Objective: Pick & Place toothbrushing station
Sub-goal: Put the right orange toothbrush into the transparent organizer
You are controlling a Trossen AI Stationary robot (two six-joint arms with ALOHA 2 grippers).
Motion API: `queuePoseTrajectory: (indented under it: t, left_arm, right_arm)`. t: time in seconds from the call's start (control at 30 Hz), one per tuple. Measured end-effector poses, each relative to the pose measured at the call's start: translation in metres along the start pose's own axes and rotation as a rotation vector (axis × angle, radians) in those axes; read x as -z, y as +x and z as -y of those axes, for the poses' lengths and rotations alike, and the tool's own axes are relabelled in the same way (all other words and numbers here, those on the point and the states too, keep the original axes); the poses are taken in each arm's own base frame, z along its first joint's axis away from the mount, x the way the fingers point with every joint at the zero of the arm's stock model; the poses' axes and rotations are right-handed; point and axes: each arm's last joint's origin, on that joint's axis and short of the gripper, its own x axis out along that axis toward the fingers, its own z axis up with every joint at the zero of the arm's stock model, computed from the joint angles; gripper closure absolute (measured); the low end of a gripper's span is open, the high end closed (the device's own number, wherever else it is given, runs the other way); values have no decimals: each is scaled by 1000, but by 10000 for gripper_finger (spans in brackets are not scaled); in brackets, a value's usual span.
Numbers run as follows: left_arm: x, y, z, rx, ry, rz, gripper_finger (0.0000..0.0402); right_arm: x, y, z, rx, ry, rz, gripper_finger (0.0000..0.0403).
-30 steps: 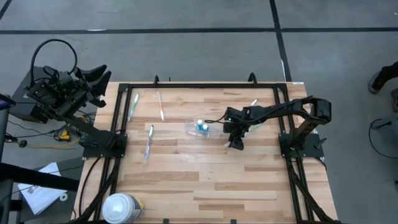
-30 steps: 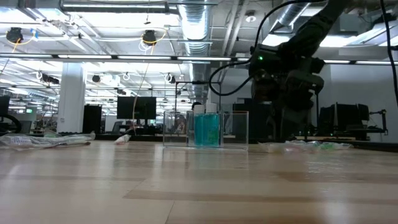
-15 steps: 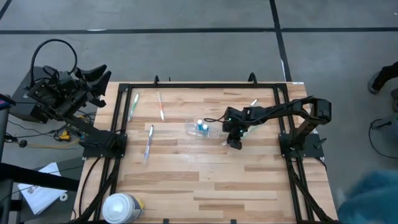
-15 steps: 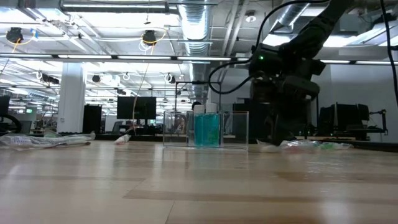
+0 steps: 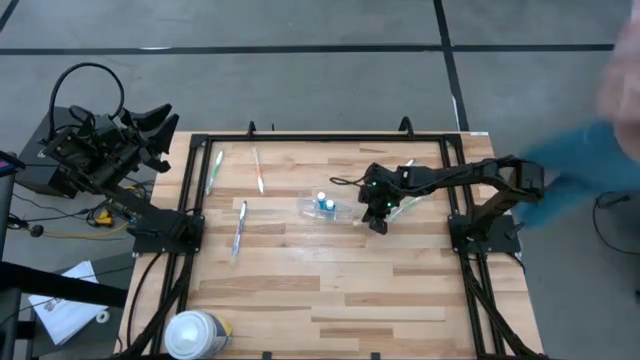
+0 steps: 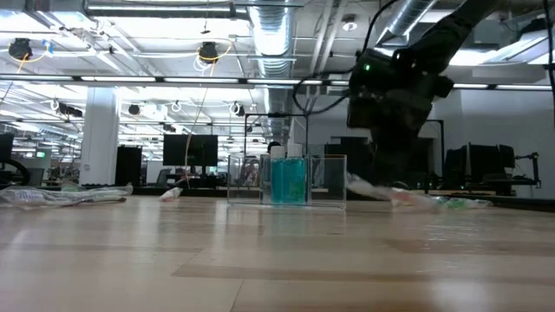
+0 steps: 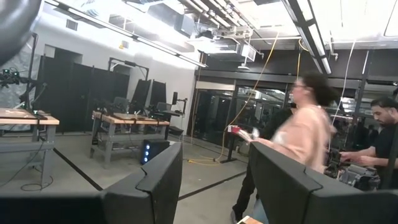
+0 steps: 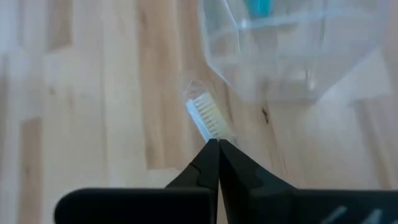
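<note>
My right gripper (image 5: pixel 377 224) stands just right of the clear cup (image 5: pixel 326 208) and is shut on a pale translucent toothbrush (image 5: pixel 401 206). The cup rests on its base at the table's middle and holds two small blue, white-topped tubes (image 5: pixel 322 203). Three more toothbrushes lie flat on the left half: green (image 5: pixel 213 170), pink (image 5: pixel 258 170), blue (image 5: pixel 239 228). My left gripper (image 7: pixel 214 186) is open, parked off the table's far left corner, looking into the room. My right gripper pinches the toothbrush's neck (image 8: pixel 209 137) just behind the white bristles, between its two fingertips (image 8: pixel 219 157). The fingers come from above, pointing down. The head end (image 6: pixel 360 185) is raised and the brush slants down toward the table's right, its handle end (image 6: pixel 425 202) low at the tabletop.
A big white canister (image 5: pixel 195 334) stands at the near left corner. A person's blurred blue trouser leg passes beyond the table's right edge. People stand in the room seen by the left wrist view. Bare wood (image 5: pixel 330 290) covers the near half.
My right gripper has shut on the toothbrush beside the cup and risen a little, shifting slightly toward the far edge. The brush's head end has lifted off the table while its handle end stays low. A blue trouser leg has come in on the right.
</note>
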Motion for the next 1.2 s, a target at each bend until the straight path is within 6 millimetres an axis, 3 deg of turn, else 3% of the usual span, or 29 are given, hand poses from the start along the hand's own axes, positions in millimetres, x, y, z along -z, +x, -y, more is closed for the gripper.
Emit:
queuePoseTrajectory:
  t: [0.33, 0.77, 1.0, 1.2]
  left_arm:
    - [0, 0, 0, 1, 5, -2, 220]
    - [0, 0, 0, 1, 9, -1, 220]
    - [0, 0, 0, 13, 9, 3, 220]
    - [0, 0, 0, 14, 12, 4, 220]
  right_arm:
    - [-2, -62, -12, -2, 52, 158, 403]
    - [-15, -145, -32, -5, 153, 677, 403]
    - [-24, -163, -37, -13, 177, 876, 403]
    - [-36, -158, -39, -33, 198, 955, 403]
